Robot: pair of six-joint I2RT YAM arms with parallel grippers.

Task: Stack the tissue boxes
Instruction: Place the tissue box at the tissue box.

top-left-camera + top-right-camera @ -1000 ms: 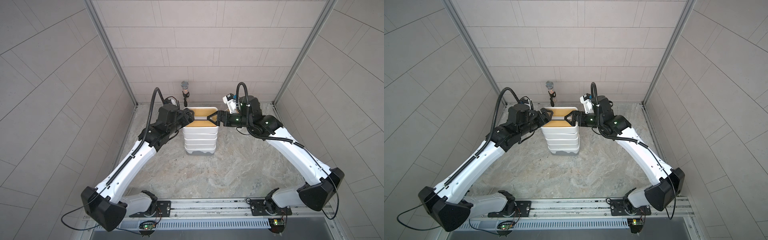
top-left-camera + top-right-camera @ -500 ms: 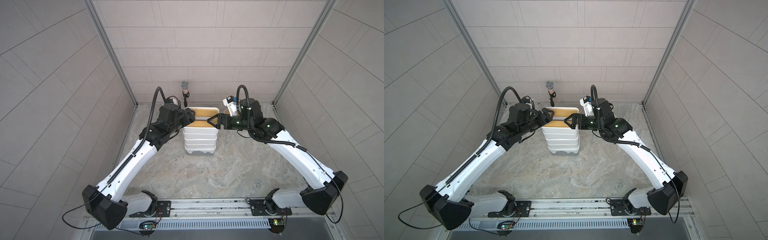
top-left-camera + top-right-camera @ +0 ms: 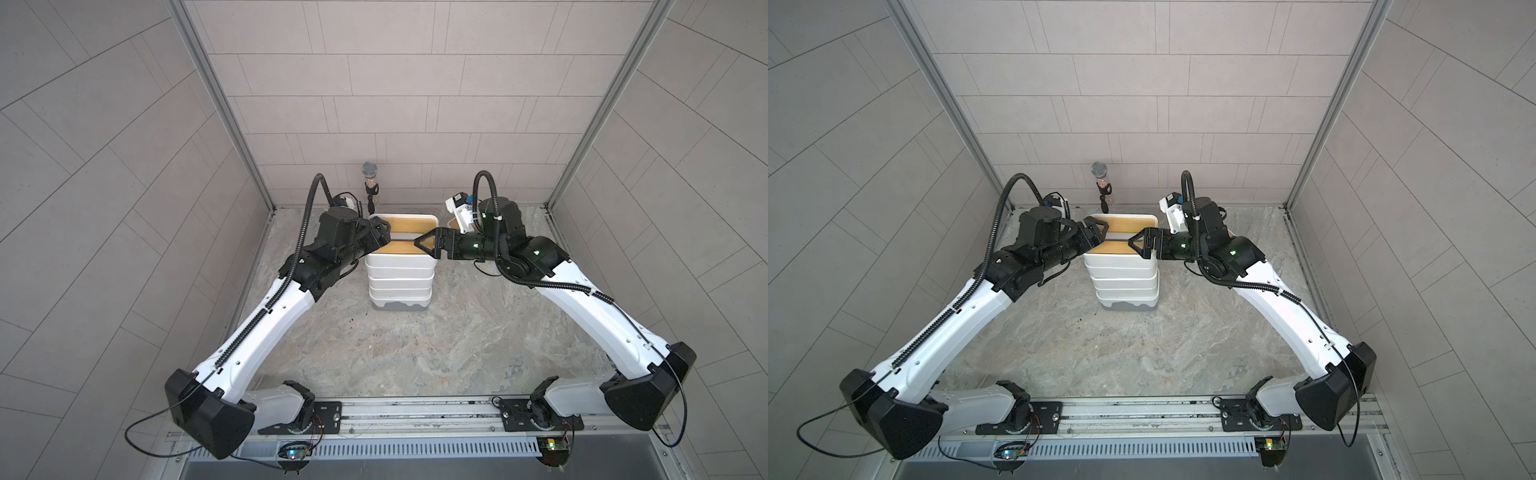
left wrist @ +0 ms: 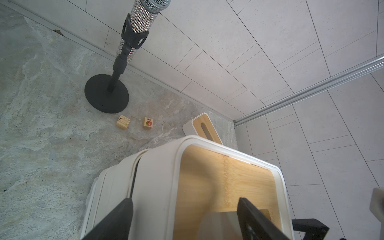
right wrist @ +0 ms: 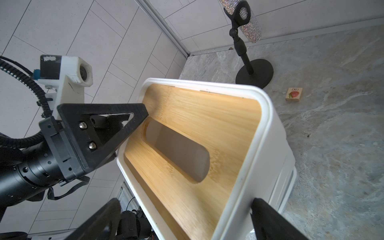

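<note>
Near the far edge of the tabletop (image 3: 415,357), about midway between its left and right edges, stood the stack of tissue boxes (image 3: 401,286), its white walls lined up closely one above another on a grey base (image 3: 401,306). Its top box (image 3: 400,265) carried a bamboo lid (image 5: 197,108) with a long slot (image 5: 176,153). The left wrist view showed a dark seam between this box and the one beneath at its left end. The left gripper (image 4: 184,200) bracketed that left end with fingers apart, 1 by the seam on the end wall and 1 over the lid; whether they pressed the box could not be told. The right gripper (image 5: 186,200) reached over the right end with jaws spread wide, 1 finger off each side of the rim and neither plainly gripping. Behind the stack only a narrow strip ran to the far edge. It held a microphone (image 4: 143,12) on a black stand (image 4: 107,93) and 2 small wooden cubes, a plain one (image 4: 123,122) and one with a strawberry picture (image 4: 148,123), lying apart from each other beside the stand's base. 1 more tissue box (image 4: 204,129), bamboo-lidded, lay toward the far right corner, apart from the stack. Between the stack and the near edge a broad stretch of marbled tabletop lay open, flanked by the 2 forearms slanting in from the mounting rail (image 3: 415,409) at the near edge.
</note>
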